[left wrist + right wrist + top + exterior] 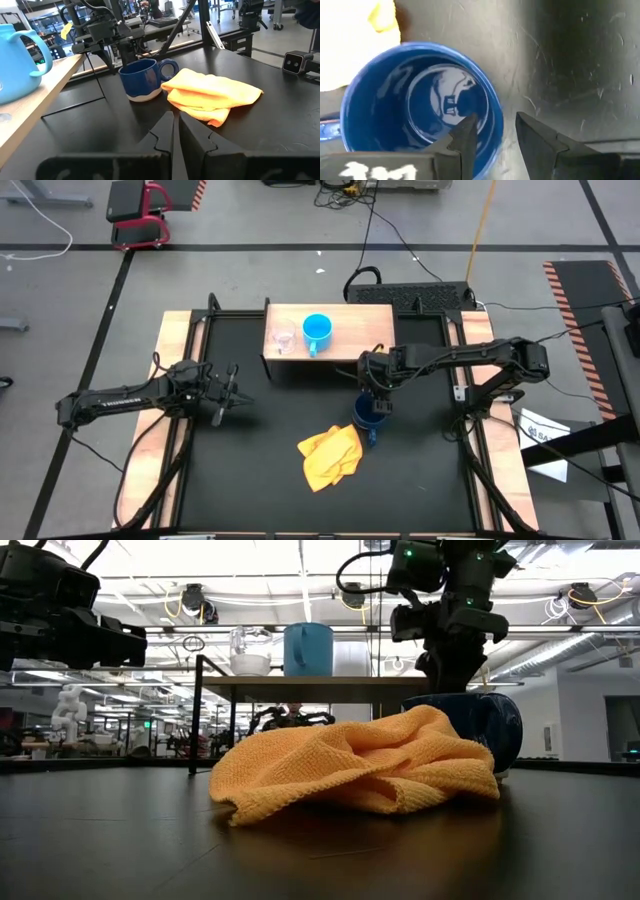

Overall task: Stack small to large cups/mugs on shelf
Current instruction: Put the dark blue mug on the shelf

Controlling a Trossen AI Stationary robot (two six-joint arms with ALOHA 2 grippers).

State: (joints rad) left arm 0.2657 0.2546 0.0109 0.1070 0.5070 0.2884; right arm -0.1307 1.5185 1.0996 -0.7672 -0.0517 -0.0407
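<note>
The dark blue mug (368, 414) stands upright on the black table, its handle toward the yellow cloth (330, 456) that lies against it. My right gripper (378, 402) is open, pointing down over the mug's rim. In the right wrist view one finger (465, 137) is inside the mug (415, 105) and one (535, 142) is outside, with the wall between them. The light blue mug (317, 330) and the clear glass cup (284, 338) stand on the wooden shelf (355, 320). My left gripper (232, 390) is shut and empty at the table's left.
The yellow cloth (360, 765) hides much of the dark blue mug (485, 720) in the low view. The shelf's right half (365, 325) is bare. Light wooden rails (175, 380) (480, 345) run along the table's left and right sides.
</note>
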